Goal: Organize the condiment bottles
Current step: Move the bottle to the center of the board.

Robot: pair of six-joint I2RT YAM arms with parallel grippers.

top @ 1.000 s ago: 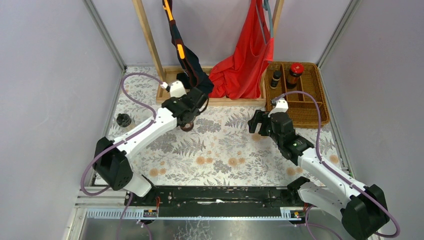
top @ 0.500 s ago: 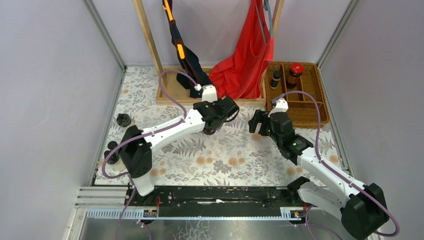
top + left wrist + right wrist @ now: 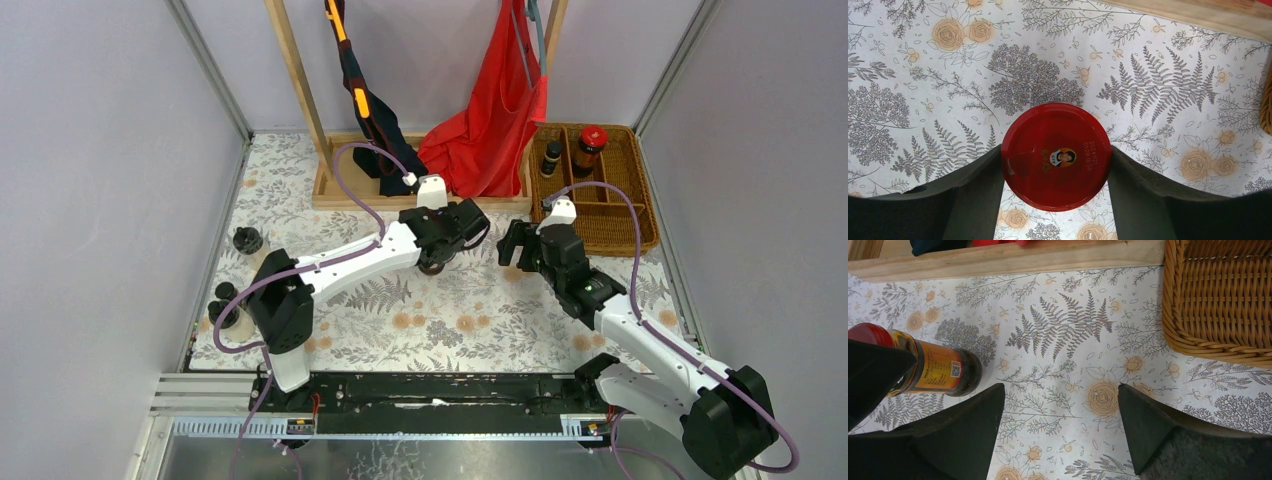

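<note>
My left gripper (image 3: 437, 258) is shut on a dark jar with a red lid (image 3: 1056, 156), its fingers (image 3: 973, 190) pressed against both sides of the lid. The jar also shows at the left of the right wrist view (image 3: 935, 371), upright over the flowered cloth. I cannot tell whether it touches the cloth. My right gripper (image 3: 513, 245) is open and empty just right of the jar, jaws wide (image 3: 1059, 390). A second red-lidded jar (image 3: 591, 147) and a small dark bottle (image 3: 551, 158) stand in the wicker basket (image 3: 625, 215). Black-capped bottles (image 3: 247, 240) (image 3: 232, 312) stand at the left edge.
A wooden rack base (image 3: 345, 192) with a red cloth (image 3: 490, 120) and a dark garment hanging over it runs along the back. The basket's rim (image 3: 1218, 305) lies just right of my right gripper. Side walls close in the table.
My left arm has swung to the right with the red-lidded jar, from the middle left to just left of the right gripper. The right arm has not moved.
</note>
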